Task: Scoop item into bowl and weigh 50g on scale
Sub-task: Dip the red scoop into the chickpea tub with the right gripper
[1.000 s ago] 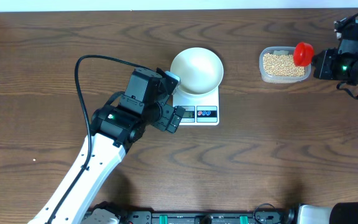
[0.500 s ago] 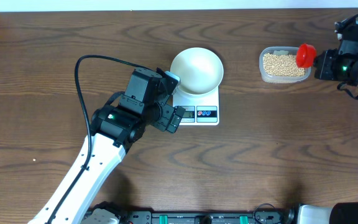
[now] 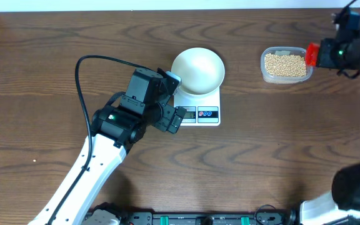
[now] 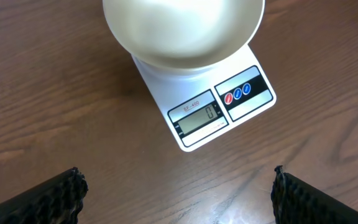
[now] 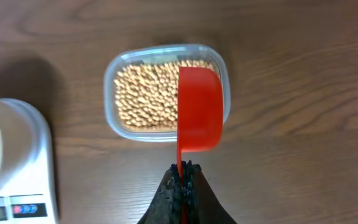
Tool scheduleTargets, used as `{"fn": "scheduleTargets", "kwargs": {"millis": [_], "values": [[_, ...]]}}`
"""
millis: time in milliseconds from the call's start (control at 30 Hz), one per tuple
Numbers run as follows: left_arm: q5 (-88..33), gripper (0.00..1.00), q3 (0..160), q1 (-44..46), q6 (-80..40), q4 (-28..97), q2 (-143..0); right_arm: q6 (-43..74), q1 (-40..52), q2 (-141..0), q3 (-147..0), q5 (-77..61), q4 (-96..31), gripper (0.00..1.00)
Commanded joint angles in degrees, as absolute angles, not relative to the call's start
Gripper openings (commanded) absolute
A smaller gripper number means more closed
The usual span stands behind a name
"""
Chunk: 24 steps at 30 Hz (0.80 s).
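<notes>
The white bowl [image 3: 197, 70] sits empty on the white scale [image 3: 206, 114]; both show in the left wrist view, bowl [image 4: 182, 31] and scale [image 4: 219, 112], display reading 0. Tan beans [image 3: 285, 64] fill a clear plastic tub [image 3: 264, 74] at the back right, also seen in the right wrist view [image 5: 145, 93]. My right gripper [image 5: 182, 171] is shut on the handle of a red scoop [image 5: 199, 109], held over the tub's right edge [image 3: 312, 54]. My left gripper [image 3: 175, 115] is open and empty, just left of the scale, its fingers [image 4: 176, 190] wide apart.
The brown wooden table [image 3: 280, 150] runs to a white wall at the back. A black cable [image 3: 89, 69] loops from the left arm. The right arm [image 3: 349, 47] stands at the table's right edge.
My right gripper has tilted the red scoop, so it now shows edge-on over the tub's right edge. The left arm has not moved.
</notes>
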<state>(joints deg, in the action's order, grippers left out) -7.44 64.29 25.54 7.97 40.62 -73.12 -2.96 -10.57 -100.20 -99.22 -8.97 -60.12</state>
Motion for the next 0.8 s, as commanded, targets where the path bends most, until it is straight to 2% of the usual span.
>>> {"fn": "scheduleTargets", "kwargs": {"millis": [0, 167, 433, 633, 767], "values": [[-7.73, 0.97, 64.07, 25.34, 8.54, 40.69, -72.99, -6.76, -8.91, -103.59, -100.22, -6.87, -59.44, 0.01], [-7.73, 0.97, 64.07, 25.34, 8.54, 40.69, -72.97, -7.84, -7.64, -106.32, -100.14, -1.54, -57.98, 0.01], [-7.73, 0.97, 64.07, 25.34, 8.54, 40.69, -72.97, -7.77, -7.4, -110.0, -99.98, -1.06, -57.47, 0.01], [-7.73, 0.97, 64.07, 25.34, 8.54, 40.69, -72.99, -5.45, -7.4, -113.82, -99.94, -3.07, -57.63, 0.01], [-7.73, 0.97, 64.07, 25.34, 8.54, 40.69, -72.97, -3.16, -7.42, -116.66, -99.94, -9.08, -57.6, 0.01]]}}
